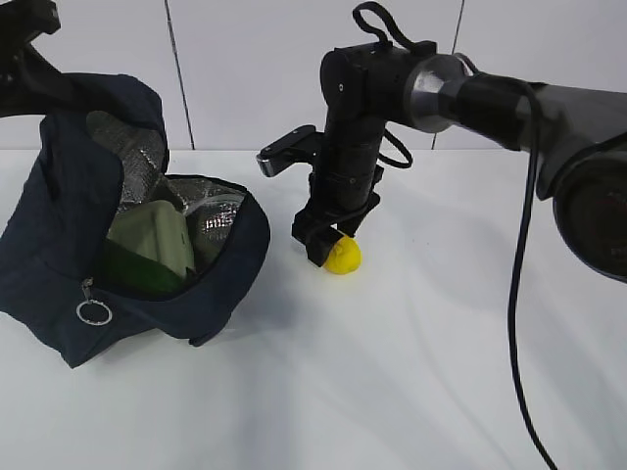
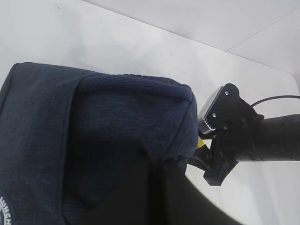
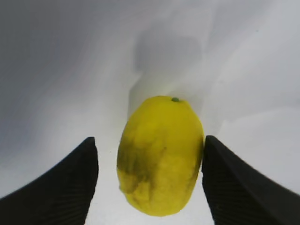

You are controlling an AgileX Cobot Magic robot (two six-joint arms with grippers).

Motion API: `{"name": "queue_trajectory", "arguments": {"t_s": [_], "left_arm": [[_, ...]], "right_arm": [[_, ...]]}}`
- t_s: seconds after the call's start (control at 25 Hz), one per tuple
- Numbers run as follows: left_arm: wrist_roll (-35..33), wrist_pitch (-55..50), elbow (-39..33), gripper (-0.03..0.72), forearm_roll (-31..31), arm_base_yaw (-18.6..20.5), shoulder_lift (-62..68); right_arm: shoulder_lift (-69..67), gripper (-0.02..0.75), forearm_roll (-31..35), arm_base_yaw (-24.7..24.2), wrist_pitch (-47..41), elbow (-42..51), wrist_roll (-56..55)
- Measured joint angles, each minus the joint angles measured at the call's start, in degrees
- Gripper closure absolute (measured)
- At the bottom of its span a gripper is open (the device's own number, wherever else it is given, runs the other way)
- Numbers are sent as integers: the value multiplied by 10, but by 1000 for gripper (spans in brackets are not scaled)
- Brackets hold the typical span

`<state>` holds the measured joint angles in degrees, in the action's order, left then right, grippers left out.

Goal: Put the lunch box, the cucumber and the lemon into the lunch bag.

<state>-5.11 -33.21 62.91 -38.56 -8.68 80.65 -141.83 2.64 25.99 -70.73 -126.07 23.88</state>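
The right gripper (image 3: 150, 183) stands wide around the lemon (image 3: 159, 154) on the white table (image 1: 411, 372), one finger touching it and the other with a gap. Farther left, the lunch bag (image 1: 59, 245) lies open, with the lunch box (image 1: 157, 240) and something dark green inside. The left gripper, closed, holds its flap up.

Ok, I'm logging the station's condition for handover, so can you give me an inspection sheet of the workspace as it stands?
Surface: white table, bare areas look clean.
Job's things: lunch bag open; lunch box and a dark green item, likely the cucumber, inside; lemon on the table.
Clutter: nothing seen.
Grippers: right gripper open, straddling the lemon, one finger touching it; left gripper shut on the bag flap.
Cables: black cable hanging from the right arm.
Surroundings: white panelled wall.
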Motion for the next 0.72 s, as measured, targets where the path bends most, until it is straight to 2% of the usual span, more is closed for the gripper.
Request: {"name": "queue_trajectory", "arguments": {"t_s": [0.72], "left_arm": [[-1, 0, 0, 694, 3, 0, 0]], "right_arm": [[-1, 213, -17, 0, 1, 0, 1]]}}
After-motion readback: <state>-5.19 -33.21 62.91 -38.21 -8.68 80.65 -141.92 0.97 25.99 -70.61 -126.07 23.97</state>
